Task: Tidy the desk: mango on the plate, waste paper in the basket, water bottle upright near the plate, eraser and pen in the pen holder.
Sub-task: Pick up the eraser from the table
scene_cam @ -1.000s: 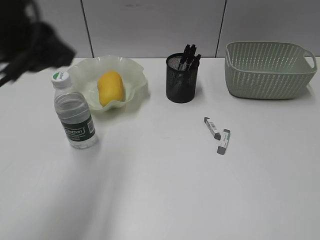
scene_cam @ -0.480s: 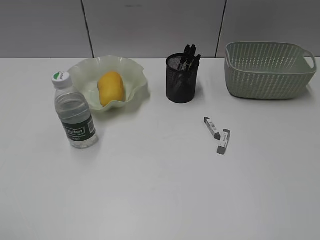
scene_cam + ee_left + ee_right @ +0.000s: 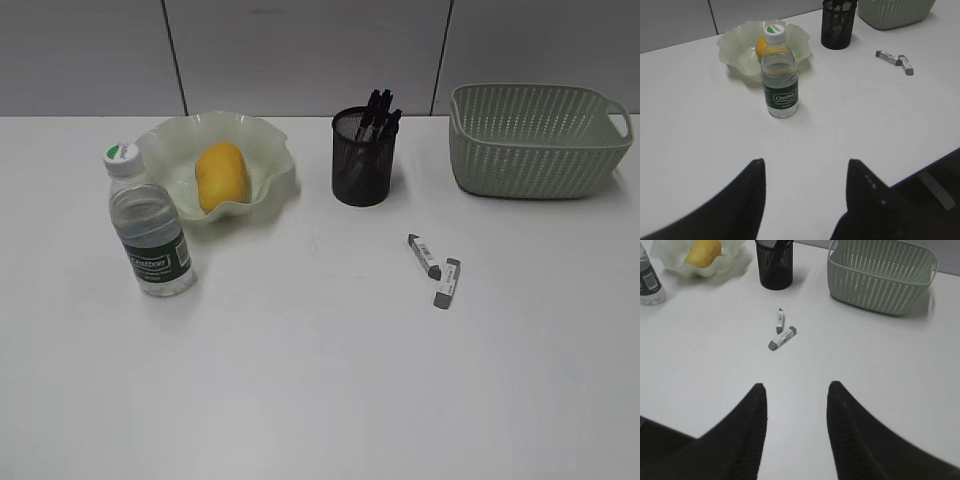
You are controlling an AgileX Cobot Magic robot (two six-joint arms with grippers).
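The left gripper (image 3: pixel 805 167) hangs above the plain white flat desk (image 3: pixel 320 380), its dark fingers (image 3: pixel 752 190) spread apart with nothing between them. Straight ahead of those fingertips, well apart, the small clear plastic water bottle (image 3: pixel 780 75) with a dark green label and white cap stands upright. Just beyond it sits the pale green ruffled plate (image 3: pixel 262 160), with the smooth yellow-orange oval mango (image 3: pixel 221 176) resting in it.

The right gripper (image 3: pixel 796 390) is likewise open and empty over bare desk. Ahead of its fingertips, a little to the left, lie two small grey-and-white erasers (image 3: pixel 782 332), their near ends almost touching. Farther on stands the black wire-mesh cylindrical pen holder (image 3: pixel 363 157) with dark pens (image 3: pixel 379 108) sticking out. Ahead to the right sits the sage-green perforated rectangular basket (image 3: pixel 880 275); it looks empty.
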